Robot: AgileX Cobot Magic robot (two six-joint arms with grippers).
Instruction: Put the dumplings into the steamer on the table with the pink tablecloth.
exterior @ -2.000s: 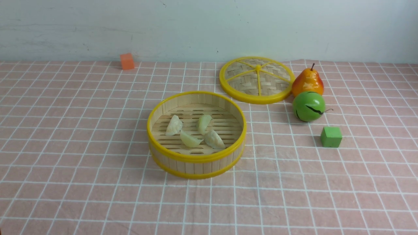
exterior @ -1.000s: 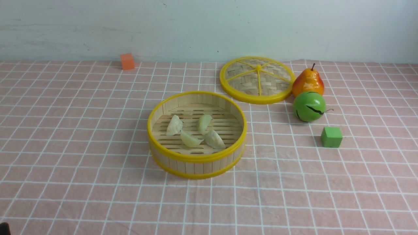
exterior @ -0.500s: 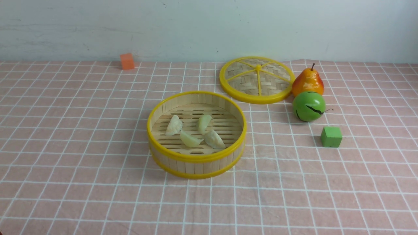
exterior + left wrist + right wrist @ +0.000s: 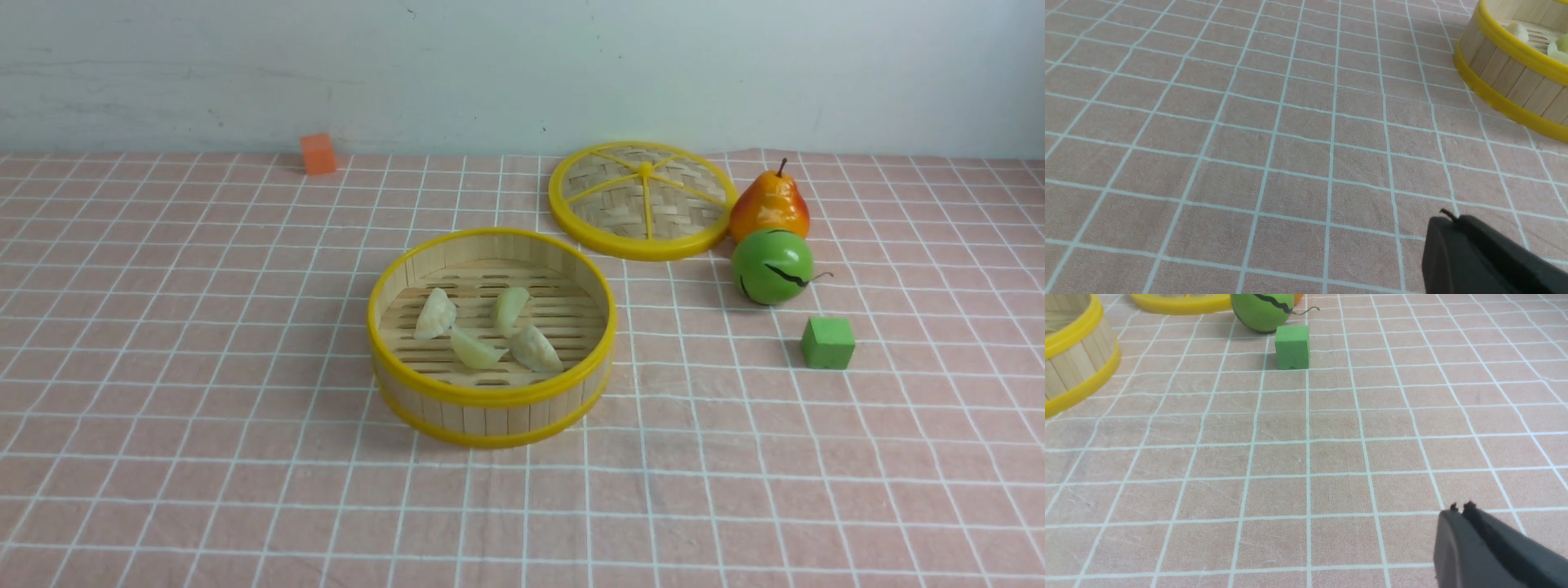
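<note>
Resting inside the steamer [image 4: 490,384], all four dumplings [image 4: 478,327] look placed; both tools [image 4: 1449,222] [image 4: 1459,510], pressed together and empty, have already retreated.

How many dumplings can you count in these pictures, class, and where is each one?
4, all inside the steamer: one at its left, one toward the back, one at the front middle, one at the front right. None appears hidden.

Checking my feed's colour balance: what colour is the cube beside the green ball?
Green, a matte mid green; the cube shows best in the right wrist view.
</note>
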